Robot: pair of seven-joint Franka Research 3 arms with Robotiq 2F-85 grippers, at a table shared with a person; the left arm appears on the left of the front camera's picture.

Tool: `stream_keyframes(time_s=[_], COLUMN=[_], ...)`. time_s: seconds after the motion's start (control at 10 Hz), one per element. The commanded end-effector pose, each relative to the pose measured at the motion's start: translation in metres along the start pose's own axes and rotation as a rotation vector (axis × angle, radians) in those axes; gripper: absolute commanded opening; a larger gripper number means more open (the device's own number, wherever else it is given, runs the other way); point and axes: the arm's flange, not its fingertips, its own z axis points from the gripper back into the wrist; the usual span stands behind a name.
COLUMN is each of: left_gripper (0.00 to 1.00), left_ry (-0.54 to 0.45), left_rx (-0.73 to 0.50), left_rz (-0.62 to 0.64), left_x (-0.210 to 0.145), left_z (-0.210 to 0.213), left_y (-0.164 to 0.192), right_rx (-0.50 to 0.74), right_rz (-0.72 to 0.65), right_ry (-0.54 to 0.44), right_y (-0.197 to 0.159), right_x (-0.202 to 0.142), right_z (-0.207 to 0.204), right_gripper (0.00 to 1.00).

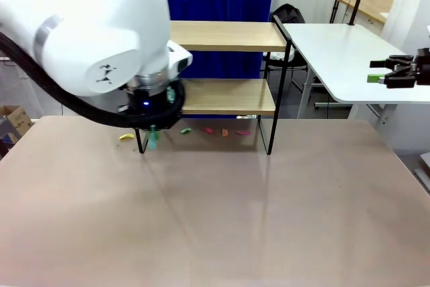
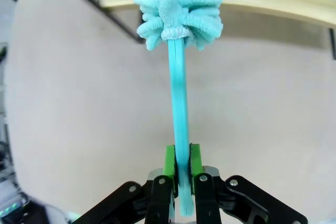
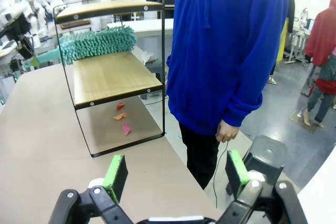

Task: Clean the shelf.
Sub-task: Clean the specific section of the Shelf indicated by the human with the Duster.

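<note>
Beige bench (image 1: 215,220) carries the shelf (image 1: 228,95) at its far edge, and a person in a blue hoodie (image 3: 231,51) stands just beside the shelf. Left pincer (image 2: 182,160) is clamped tight on the handle of a teal chenille duster (image 2: 178,3), whose head lies over the shelf's lower board. Right pincer (image 3: 178,171) gapes wide and empty, well right of the shelf. Coloured scraps (image 3: 122,116) lie under the shelf.

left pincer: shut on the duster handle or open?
Shut on it. In the left wrist view the left pincer has both green pads pressed against the teal duster handle.
</note>
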Motion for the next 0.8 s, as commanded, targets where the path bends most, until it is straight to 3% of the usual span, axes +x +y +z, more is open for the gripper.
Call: stream_keyframes(time_s=[0.0,0.1,0.2,0.3,0.5,0.6,0.7], left_gripper=[0.13,0.13,0.13,0.13,0.13,0.13,0.13], left_ry=[0.017,-0.018,-0.118,-0.194,-0.236,-0.167,-0.167], left_rx=[0.112,0.234,0.358,0.365,0.176,0.287,0.287], left_rz=[-0.034,-0.043,-0.068,-0.084,-0.121,-0.130,-0.130], left_x=[0.002,0.001,-0.008,-0.018,-0.035,-0.019,-0.019], left_z=[-0.005,-0.007,0.008,0.031,0.066,0.032,0.032], left_y=[0.032,0.042,0.039,0.028,-0.001,0.021,0.021], right_rx=[-0.001,-0.001,-0.001,-0.001,-0.001,-0.001,-0.001], right_rz=[0.004,0.004,0.004,0.004,0.004,0.004,0.004], right_ry=[-0.004,-0.004,-0.004,-0.004,-0.004,-0.004,-0.004], right_y=[0.001,0.001,0.001,0.001,0.001,0.001,0.001], right_x=[0.003,0.003,0.003,0.003,0.003,0.003,0.003], right_z=[-0.001,-0.001,-0.001,-0.001,-0.001,-0.001,-0.001], right_gripper=[1.00,1.00,1.00,1.00,1.00,1.00,1.00])
